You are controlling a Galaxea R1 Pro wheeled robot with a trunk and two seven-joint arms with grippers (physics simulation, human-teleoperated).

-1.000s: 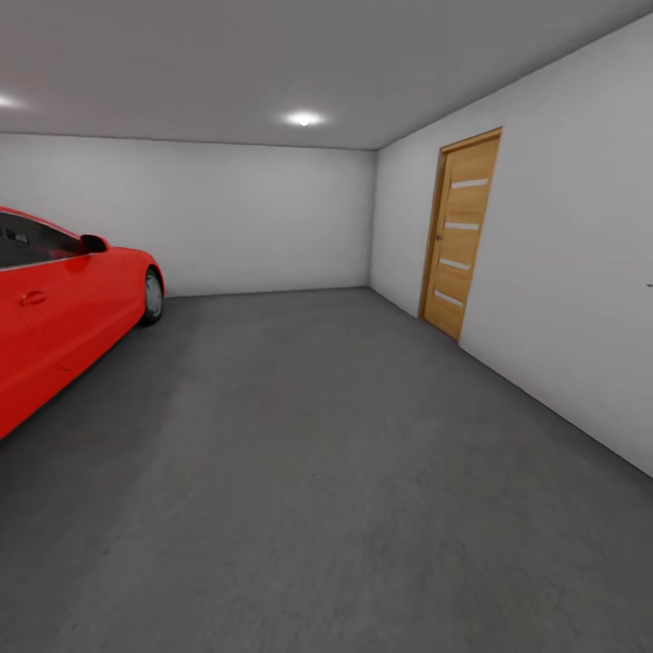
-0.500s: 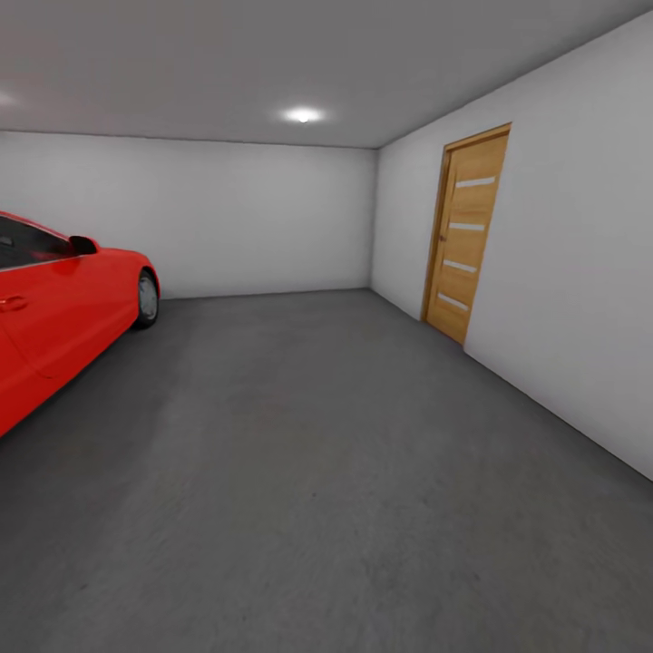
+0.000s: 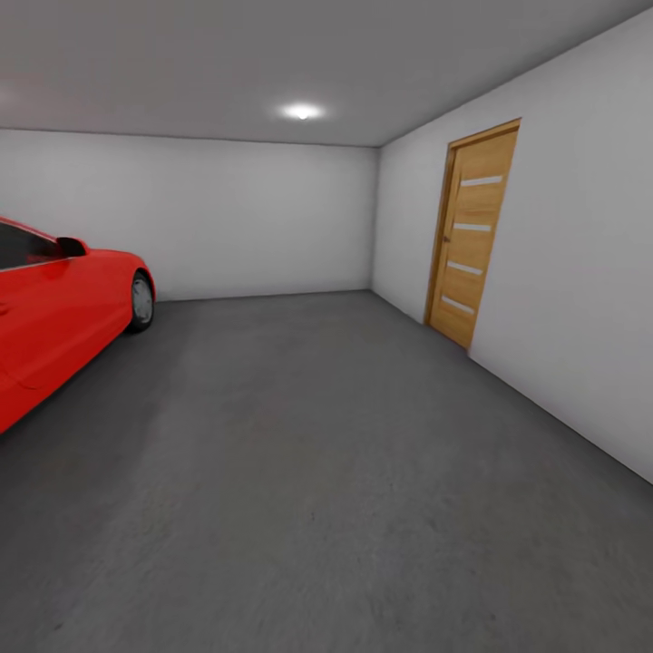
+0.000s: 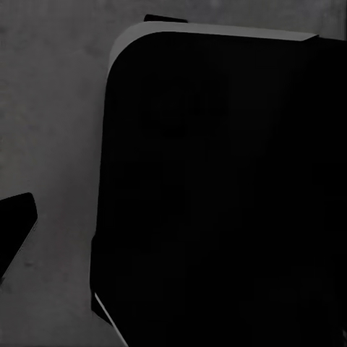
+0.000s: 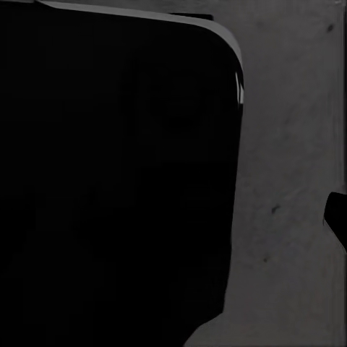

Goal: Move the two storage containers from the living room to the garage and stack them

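Grey concrete floor (image 3: pixel 326 472) stretched bare ahead of me in the garage, running to the white back wall (image 3: pixel 254 218), with the red car (image 3: pixel 54 317) parked along my left side and a wooden door (image 3: pixel 473 243) set in the wall on my right. Neither storage container lay on that open stretch, so I could not say which way either bin lay from my arms, how its long side ran, or which arm stood nearer; I judged the containers had yet to be fetched or found. Both wrist cameras looked down at mottled concrete past a large black rounded body (image 4: pixel 217 188), seen likewise from the right wrist (image 5: pixel 116 173), probably part of my own frame. A dark tip (image 4: pixel 14 224) at the frame's edge may have belonged to my left tool, and I could not tell whether either tool was apart or together.
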